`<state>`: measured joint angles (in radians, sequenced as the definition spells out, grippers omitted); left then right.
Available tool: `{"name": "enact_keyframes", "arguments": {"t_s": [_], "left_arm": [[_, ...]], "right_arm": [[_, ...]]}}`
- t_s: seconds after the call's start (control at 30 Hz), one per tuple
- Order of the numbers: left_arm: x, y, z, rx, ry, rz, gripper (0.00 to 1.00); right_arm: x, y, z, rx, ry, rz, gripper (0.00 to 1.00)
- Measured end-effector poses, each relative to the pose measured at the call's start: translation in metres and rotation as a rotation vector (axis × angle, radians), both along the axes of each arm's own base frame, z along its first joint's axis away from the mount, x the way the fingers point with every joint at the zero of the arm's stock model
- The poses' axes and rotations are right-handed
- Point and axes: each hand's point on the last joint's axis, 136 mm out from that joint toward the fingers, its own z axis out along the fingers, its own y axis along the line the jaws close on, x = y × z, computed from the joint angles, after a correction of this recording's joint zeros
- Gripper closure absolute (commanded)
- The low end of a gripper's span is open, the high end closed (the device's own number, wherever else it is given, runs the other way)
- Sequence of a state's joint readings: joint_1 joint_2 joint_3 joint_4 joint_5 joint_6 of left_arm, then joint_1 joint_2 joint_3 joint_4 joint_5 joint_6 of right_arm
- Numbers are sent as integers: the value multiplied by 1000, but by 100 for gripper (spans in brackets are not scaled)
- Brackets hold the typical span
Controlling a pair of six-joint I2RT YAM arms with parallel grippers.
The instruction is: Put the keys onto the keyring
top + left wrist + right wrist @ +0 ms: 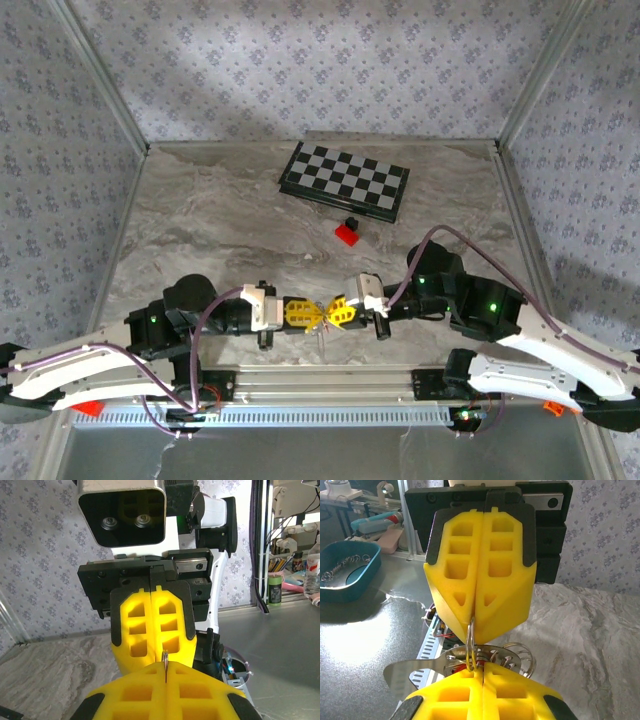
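Status, top view: left gripper [312, 313] and right gripper [333, 313] meet tip to tip over the near edge of the table [200, 240], just ahead of the rail [330, 385]. Something small and silvery hangs under the tips, too small to read here. Far back, chessboard [345, 180] and red block [346, 235] are well apart from the work, not in the way. Left wrist: left gripper [166, 672] has its fingers pressed together. The keyring [165, 664] shows edge-on as a thin wire rising from the seam towards the right gripper [154, 647], also fully closed. Right wrist, clearest look: left gripper [479, 622] pinches the top of the keyring [470, 635], and the ring's lower end runs into the seam of the right gripper [482, 672]. Both look clamped on the same ring, no gap in either. 1 flat silvery key [415, 672] hangs at the ring to the left, with more wire loops [517, 652] bunched behind. Can't tell how many keys there are, or whether this 1 is fully threaded. Teal tray [345, 575] with loose rings sits off to the side, irrelevant. My read: threading step, probably late. Next move likely needs 1 gripper to let go and regrip the key to walk it round the coil while the other steadies the ring. Touching tips leave little working room, and the bunch hangs near the rail, so a slip could snag there.
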<state>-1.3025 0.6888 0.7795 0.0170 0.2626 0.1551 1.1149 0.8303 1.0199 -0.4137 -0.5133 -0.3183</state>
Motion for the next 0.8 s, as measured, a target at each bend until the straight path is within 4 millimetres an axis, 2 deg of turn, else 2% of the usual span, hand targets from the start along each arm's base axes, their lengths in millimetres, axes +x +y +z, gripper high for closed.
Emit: {"name": "enact_keyframes", "arguments": {"t_s": [0.43,0.8], "left_arm": [[-1,-2,6,-25,0,-12,100],[-1,-1,7,-30,-2,-11,100]], "right_arm": [[1,1,-4,-15,7,0,99],[0,-6,1,10,6,-24,66]]}}
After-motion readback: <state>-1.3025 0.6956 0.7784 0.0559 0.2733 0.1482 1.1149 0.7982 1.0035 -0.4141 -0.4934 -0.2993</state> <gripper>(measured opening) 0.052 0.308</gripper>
